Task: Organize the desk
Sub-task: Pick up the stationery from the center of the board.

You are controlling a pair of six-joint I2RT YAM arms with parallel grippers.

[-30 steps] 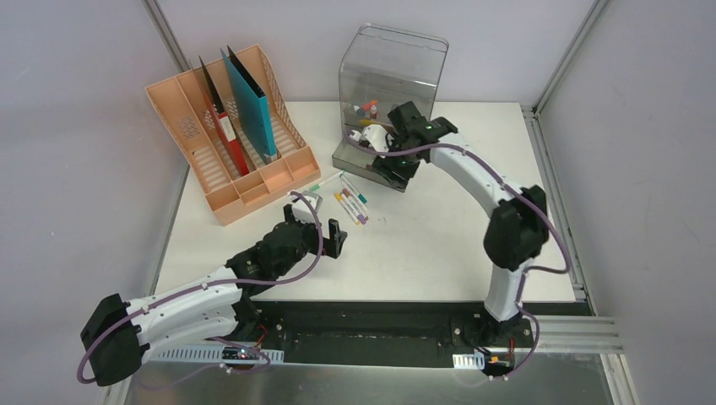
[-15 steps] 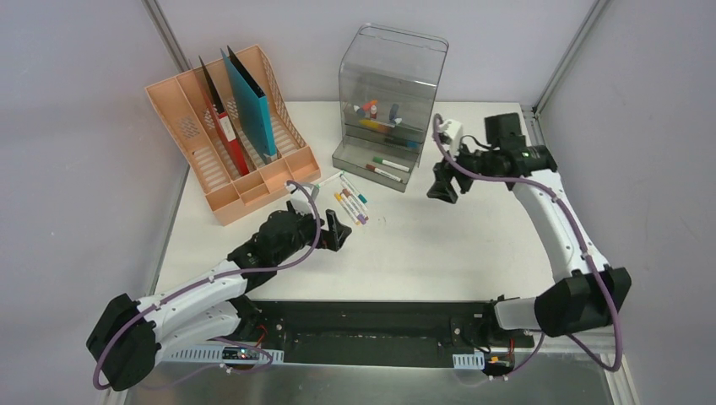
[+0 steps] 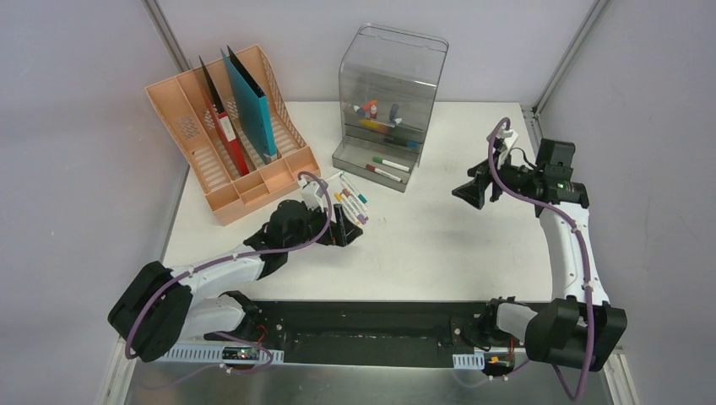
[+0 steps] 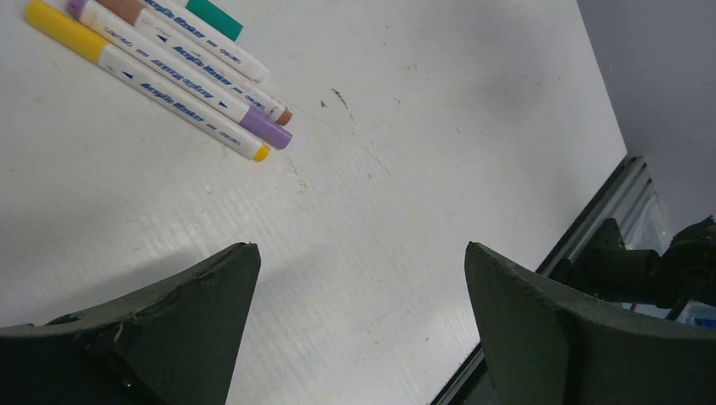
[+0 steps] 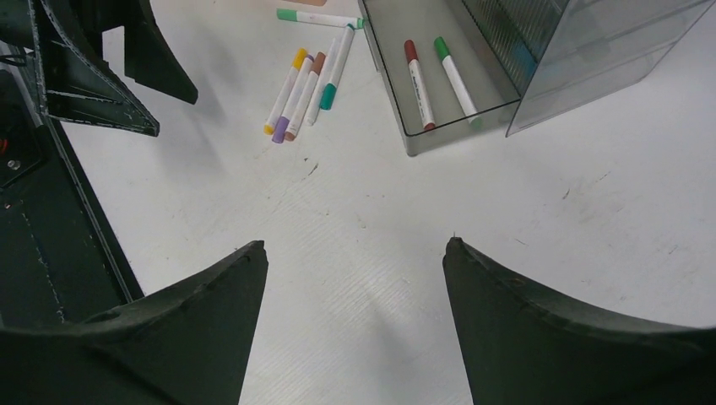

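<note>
Between the left gripper's (image 4: pixel 359 253) wedge-shaped jaws, spread wide, sits nothing but matte white desk (image 3: pixel 422 245), faintly scuffed. Just past the tips lies a row of slim cylindrical acrylic markers (image 4: pixel 194 82) with white barrels and yellow, purple, brown and teal caps. Right gripper (image 5: pixel 355 249) jaws are apart too, empty, above the desk's right side. Farther out, a smoky clear plastic drawer (image 5: pixel 390 42) holds a red-capped marker (image 5: pixel 418 84) and a green-capped marker (image 5: pixel 454 80). The peach slotted file rack (image 3: pixel 228 143) stands far left.
</note>
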